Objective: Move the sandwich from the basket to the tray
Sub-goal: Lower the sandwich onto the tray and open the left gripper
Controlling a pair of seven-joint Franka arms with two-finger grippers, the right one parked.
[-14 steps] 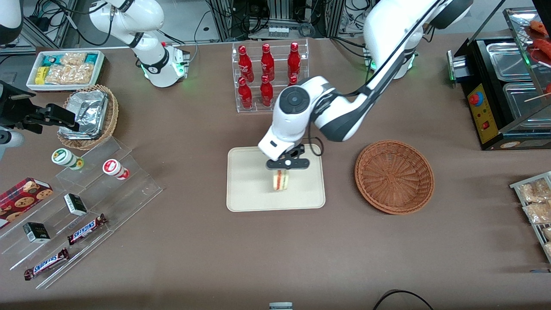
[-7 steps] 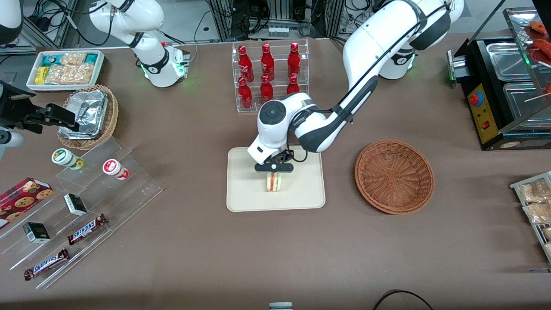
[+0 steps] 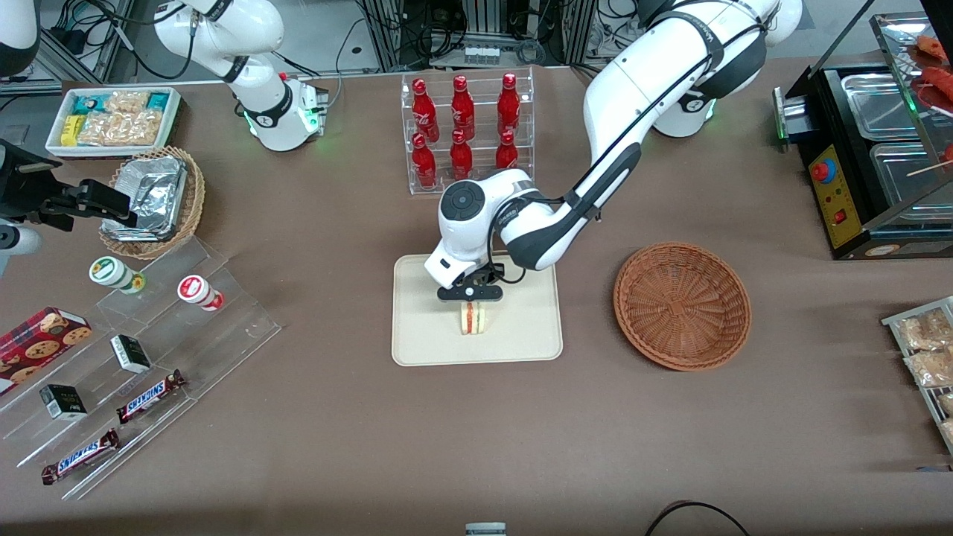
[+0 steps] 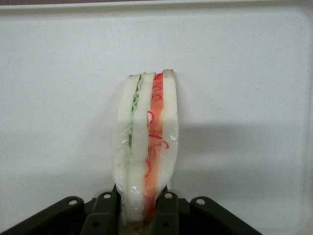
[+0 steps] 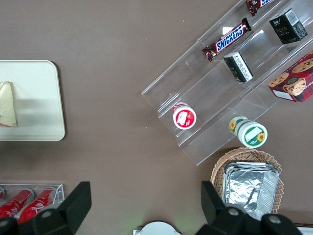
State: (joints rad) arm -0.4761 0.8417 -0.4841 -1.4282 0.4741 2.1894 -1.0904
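The sandwich (image 3: 473, 318), a white bread wedge with red and green layers, stands on edge over the middle of the cream tray (image 3: 424, 331). My left gripper (image 3: 469, 301) comes down from above and is starting to open on its upper end. In the left wrist view the black fingers (image 4: 168, 211) press both bread faces of the sandwich (image 4: 146, 142), with the tray (image 4: 244, 88) just beneath; I cannot tell whether they touch. The parked arm's wrist view shows the sandwich (image 5: 7, 105) at the picture's left edge. The reddish-brown basket (image 3: 681, 305) sits empty beside the tray, toward the working arm's end.
A clear rack of red bottles (image 3: 463, 130) stands just farther from the front camera than the tray. Acrylic steps with snack bars (image 3: 149, 394) and a tan foil-container basket (image 3: 153, 201) lie toward the parked arm's end. A black food warmer (image 3: 871, 156) stands at the working arm's end.
The gripper has carried the sandwich a little toward the parked arm's end and lowered it closer to the tray. Its hold on the sandwich is loosening.
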